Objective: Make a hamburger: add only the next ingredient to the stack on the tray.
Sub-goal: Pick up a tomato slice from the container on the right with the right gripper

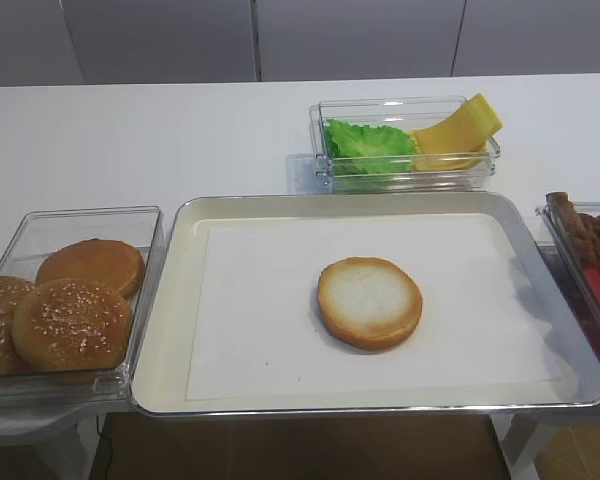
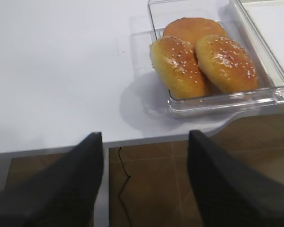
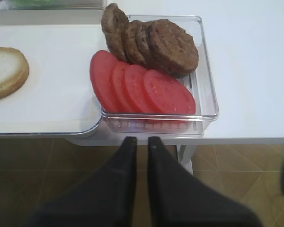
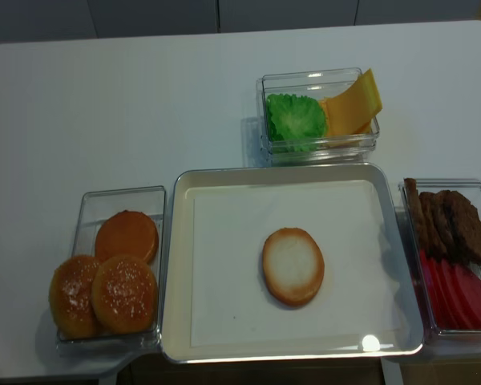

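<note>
Tomato slices [image 3: 142,90] are seen fanned in a clear bin [image 3: 206,101] beside brown patties [image 3: 156,42], just right of the tray [image 1: 170,300] on the white worktop [image 1: 130,140]. The bun bottom [image 1: 369,302] is laid alone on the tray's white paper, cut face up. The right gripper [image 3: 142,142] is held pressed together, empty, short of the bin. The left gripper [image 2: 144,142] is spread wide before the sesame buns [image 2: 203,61], nothing pinched.
</note>
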Controlling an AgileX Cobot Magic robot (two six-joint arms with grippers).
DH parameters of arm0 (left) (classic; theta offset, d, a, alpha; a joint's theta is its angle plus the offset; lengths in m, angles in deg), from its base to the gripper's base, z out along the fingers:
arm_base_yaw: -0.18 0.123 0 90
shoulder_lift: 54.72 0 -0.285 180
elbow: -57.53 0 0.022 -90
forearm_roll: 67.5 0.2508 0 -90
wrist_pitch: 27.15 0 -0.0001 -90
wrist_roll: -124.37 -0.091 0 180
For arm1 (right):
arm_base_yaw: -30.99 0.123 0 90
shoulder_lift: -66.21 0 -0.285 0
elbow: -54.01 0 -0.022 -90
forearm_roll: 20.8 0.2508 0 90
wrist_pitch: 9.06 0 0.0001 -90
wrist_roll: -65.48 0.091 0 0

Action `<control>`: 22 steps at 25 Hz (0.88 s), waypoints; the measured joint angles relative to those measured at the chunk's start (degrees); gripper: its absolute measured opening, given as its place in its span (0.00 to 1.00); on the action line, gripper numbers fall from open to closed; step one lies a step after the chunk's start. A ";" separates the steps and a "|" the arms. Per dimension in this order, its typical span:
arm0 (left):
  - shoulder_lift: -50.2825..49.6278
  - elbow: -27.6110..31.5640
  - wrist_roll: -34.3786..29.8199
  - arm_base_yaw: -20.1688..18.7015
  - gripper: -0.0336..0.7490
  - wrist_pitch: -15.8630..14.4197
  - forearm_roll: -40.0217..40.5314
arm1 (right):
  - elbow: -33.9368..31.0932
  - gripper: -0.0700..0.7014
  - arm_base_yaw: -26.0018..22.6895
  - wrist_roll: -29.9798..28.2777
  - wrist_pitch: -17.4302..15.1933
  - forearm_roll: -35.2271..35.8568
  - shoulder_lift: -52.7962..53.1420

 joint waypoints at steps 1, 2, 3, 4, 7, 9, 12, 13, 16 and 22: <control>0.00 0.00 0.00 0.00 0.58 0.00 0.00 | 0.00 0.14 0.00 0.00 0.00 0.00 0.00; 0.00 0.00 0.00 0.00 0.58 0.00 0.00 | 0.00 0.13 0.00 0.00 0.00 0.00 0.00; 0.00 0.00 0.00 0.00 0.58 0.00 0.00 | 0.00 0.11 0.00 0.00 0.00 0.00 0.00; 0.00 0.00 0.00 0.00 0.58 0.00 0.00 | 0.00 0.10 0.00 0.00 0.00 0.00 0.00; 0.00 0.00 0.00 0.00 0.58 0.00 0.00 | 0.00 0.09 0.00 0.00 0.00 0.00 0.00; 0.00 0.00 0.00 0.00 0.58 0.00 0.00 | 0.00 0.09 0.00 0.00 0.00 0.00 0.00; 0.00 0.00 0.00 0.00 0.58 0.00 0.00 | 0.00 0.09 0.00 0.00 0.00 0.00 0.00; 0.00 0.00 0.00 0.00 0.58 0.00 0.00 | 0.00 0.09 0.00 0.00 0.00 0.00 0.00; 0.00 0.00 0.00 0.00 0.58 0.00 0.00 | 0.00 0.09 0.00 0.00 0.00 0.00 0.00; 0.00 0.00 0.00 0.00 0.58 0.00 0.00 | 0.00 0.09 0.00 0.00 0.00 0.00 0.00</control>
